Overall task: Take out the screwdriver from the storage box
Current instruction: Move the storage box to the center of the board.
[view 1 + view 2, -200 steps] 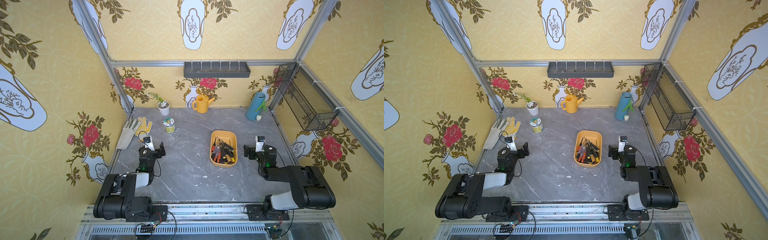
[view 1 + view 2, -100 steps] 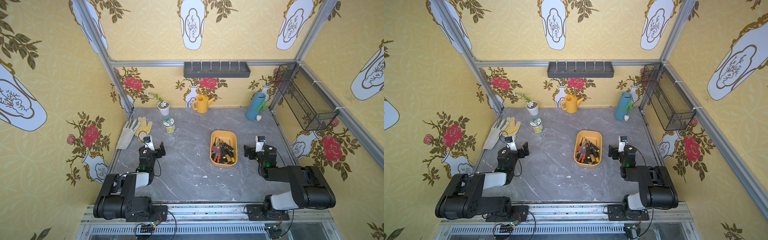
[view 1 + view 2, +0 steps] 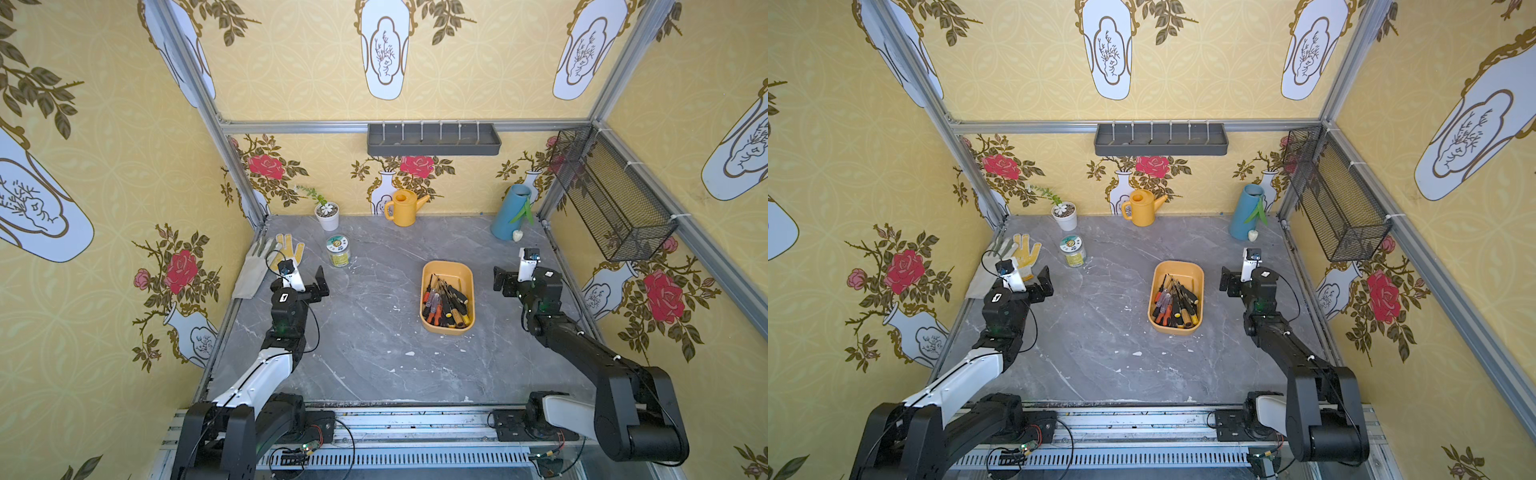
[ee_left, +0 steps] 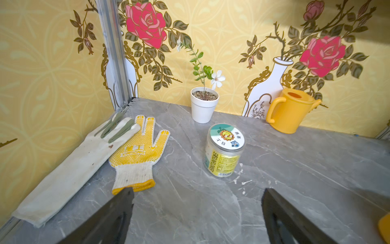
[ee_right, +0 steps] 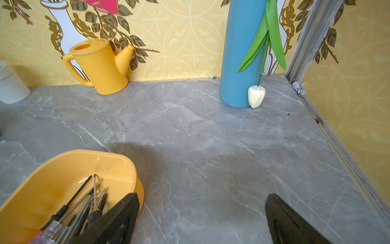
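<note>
R jaws spread; storage box (image 3: 448, 269) just beside.

Yellow-orange storage box (image 3: 447, 272), grey-marble table (image 3: 374, 365).

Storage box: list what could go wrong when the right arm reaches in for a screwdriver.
1. The screwdrivers lie crossed in a heap, so the open right gripper may pinch two or drag neighbours out.
2. The storage box looks unsecured on the table; a finger catching its rim could shove or tip it.
</note>
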Controlling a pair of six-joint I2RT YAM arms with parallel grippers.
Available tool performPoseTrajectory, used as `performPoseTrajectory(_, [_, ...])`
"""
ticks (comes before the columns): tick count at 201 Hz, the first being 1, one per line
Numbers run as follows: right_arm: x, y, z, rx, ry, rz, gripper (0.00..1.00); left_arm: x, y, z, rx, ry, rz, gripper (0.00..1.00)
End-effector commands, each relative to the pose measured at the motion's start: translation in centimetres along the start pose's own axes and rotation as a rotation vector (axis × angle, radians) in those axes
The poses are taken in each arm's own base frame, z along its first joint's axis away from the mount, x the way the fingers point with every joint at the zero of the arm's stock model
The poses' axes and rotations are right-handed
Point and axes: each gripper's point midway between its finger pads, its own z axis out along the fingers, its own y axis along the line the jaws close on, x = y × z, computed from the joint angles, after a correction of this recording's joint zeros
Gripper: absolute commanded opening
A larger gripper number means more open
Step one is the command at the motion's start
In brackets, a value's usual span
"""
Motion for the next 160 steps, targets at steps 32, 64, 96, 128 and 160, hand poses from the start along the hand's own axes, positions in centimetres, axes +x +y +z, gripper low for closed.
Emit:
performPoseTrajectory(32, [2.1, 5.4, -0.3, -0.101, 0.375, 0.008, 0.98, -3.0, -4.7, 0.0, 0.137, 0.146, -0.090, 0.99])
performPoseTrajectory(64, [3.4, 8.5, -0.8, -0.106, 0.508, -0.027, 0.99, -4.0, -8.1, -0.5, 0.215, 0.246, -0.058, 0.99])
performPoseTrajectory(96, [4.9, 9.5, -1.1, -0.094, 0.603, 0.023, 0.97, -3.3, -10.7, -1.2, 0.265, 0.341, -0.034, 0.99])
performPoseTrajectory(128, [6.9, 9.0, -0.6, -0.048, 0.684, 0.058, 0.95, -1.4, -13.2, -2.0, 0.297, 0.445, 0.003, 0.99])
performPoseTrajectory(160, [9.2, 8.6, 0.4, -0.003, 0.758, 0.084, 0.91, 0.1, -15.1, -2.7, 0.321, 0.516, 0.005, 0.99])
